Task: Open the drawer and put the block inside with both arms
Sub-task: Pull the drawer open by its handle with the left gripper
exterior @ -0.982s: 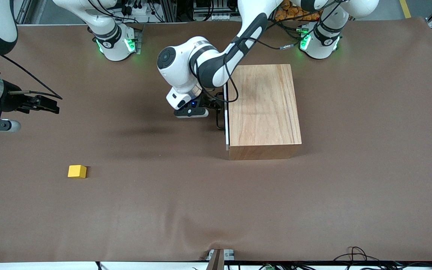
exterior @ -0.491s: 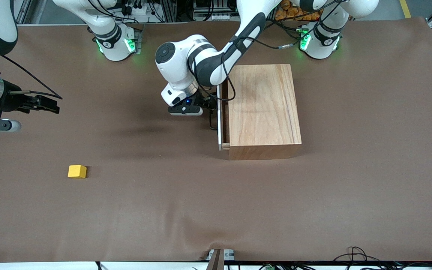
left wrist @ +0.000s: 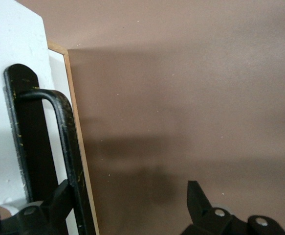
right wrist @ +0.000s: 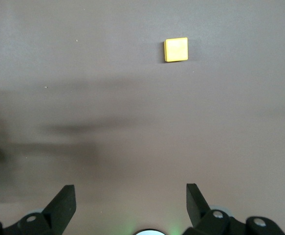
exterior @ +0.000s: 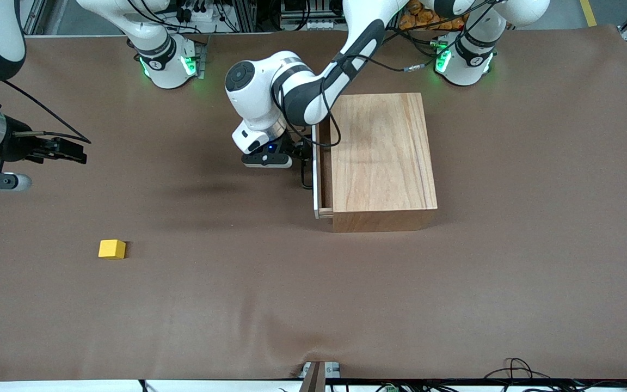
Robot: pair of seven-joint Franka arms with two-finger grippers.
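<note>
Front view. We take the step in hand to be the drawer pull. The left pincer (exterior: 298,157) sits low at the front of the wooden box (exterior: 381,155), right against the black loop handle (exterior: 308,173). The drawer (exterior: 321,169) stands a narrow strip out from the box, too little to admit anything. The right pincer (exterior: 66,151) hangs over bare surface (exterior: 313,305) toward the right arm's end; that arm waits. The block (exterior: 112,249) lies on the surface, well apart from the right pincer, and well apart from the drawer too.

Left wrist view. One finger (left wrist: 66,198) of the left pincer is hooked inside the loop handle (left wrist: 66,147), against the white drawer front (left wrist: 0,98); the other finger (left wrist: 197,198) stands out over brown surface. So the pincer is spread, hooking the handle, not pinching it. We judge the pull to rest on that one finger's contact with the bar.

Right wrist view. The right pincer (right wrist: 130,203) is spread wide, nothing between the fingers. The block (right wrist: 176,49) lies ahead of it, flat and square to the view, untouched.

Next, in our judgement: the left arm must draw the handle straight away from the box until the tray shows enough room for the block, without the finger slipping off the bar. Then the right pincer must drop over the block, straddle it and close.
</note>
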